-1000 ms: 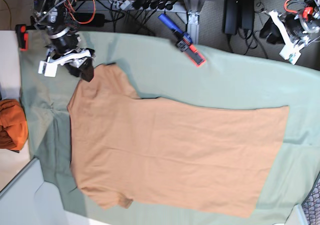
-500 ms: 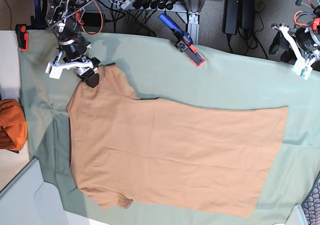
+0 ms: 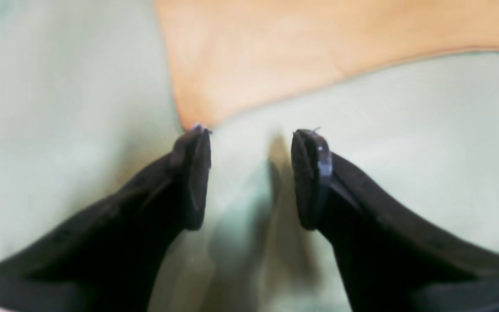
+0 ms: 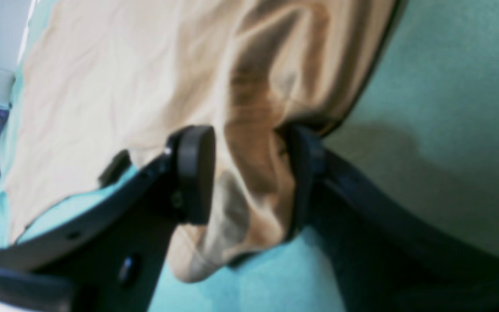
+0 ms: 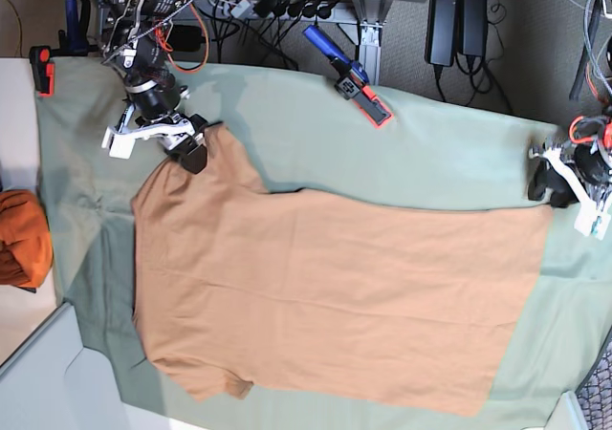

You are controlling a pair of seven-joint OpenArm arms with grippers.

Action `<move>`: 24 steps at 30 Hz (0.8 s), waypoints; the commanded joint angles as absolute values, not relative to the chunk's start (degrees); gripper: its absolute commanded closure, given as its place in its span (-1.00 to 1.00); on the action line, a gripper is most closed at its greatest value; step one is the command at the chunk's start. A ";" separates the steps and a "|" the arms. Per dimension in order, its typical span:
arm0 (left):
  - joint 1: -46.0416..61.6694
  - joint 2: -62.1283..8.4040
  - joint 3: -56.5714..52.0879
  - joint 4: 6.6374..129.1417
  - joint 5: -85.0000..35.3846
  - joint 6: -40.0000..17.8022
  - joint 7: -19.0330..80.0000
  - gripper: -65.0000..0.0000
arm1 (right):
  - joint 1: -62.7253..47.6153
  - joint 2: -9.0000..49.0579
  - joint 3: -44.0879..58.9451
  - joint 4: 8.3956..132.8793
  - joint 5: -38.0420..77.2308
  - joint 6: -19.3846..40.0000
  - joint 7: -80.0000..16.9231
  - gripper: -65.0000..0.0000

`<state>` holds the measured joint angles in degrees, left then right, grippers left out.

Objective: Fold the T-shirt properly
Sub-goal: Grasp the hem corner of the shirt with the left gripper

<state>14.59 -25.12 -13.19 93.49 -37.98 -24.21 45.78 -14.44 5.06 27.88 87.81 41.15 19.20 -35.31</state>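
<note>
The tan T-shirt (image 5: 335, 287) lies flat on the pale green sheet (image 5: 430, 153), neck end at the left and hem at the right. My right gripper (image 5: 191, 153) is at the upper sleeve. In the right wrist view the right gripper (image 4: 247, 173) is open, its jaws astride a bunched fold of the sleeve (image 4: 258, 164) that fills the gap. My left gripper (image 5: 552, 186) is just above the upper hem corner. In the left wrist view the left gripper (image 3: 251, 173) is open and empty over the sheet (image 3: 405, 151), with the shirt corner (image 3: 197, 117) at one fingertip.
A darker orange cloth bundle (image 5: 21, 239) lies at the left table edge. A blue and red tool (image 5: 349, 75) rests at the sheet's far edge. Cables and power bricks (image 5: 449, 19) lie behind the table. A red clamp (image 5: 40, 67) sits at the far left corner.
My right gripper moved down and right onto the sleeve. My left gripper came down from the far right corner to the shirt's upper hem corner.
</note>
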 commanded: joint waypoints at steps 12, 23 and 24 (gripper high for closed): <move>9.17 -28.12 -13.56 86.43 -37.89 -21.17 42.24 -0.04 | -14.83 5.23 27.62 88.07 39.81 21.23 -37.56 0.13; 3.53 -24.71 -12.38 79.70 -41.41 -21.78 45.54 -0.04 | -14.81 5.21 27.62 88.05 39.81 21.23 -37.56 0.13; 3.57 -24.71 -11.86 79.70 -41.47 -22.06 45.74 -0.04 | -14.81 5.23 27.62 88.05 39.81 21.26 -37.56 0.13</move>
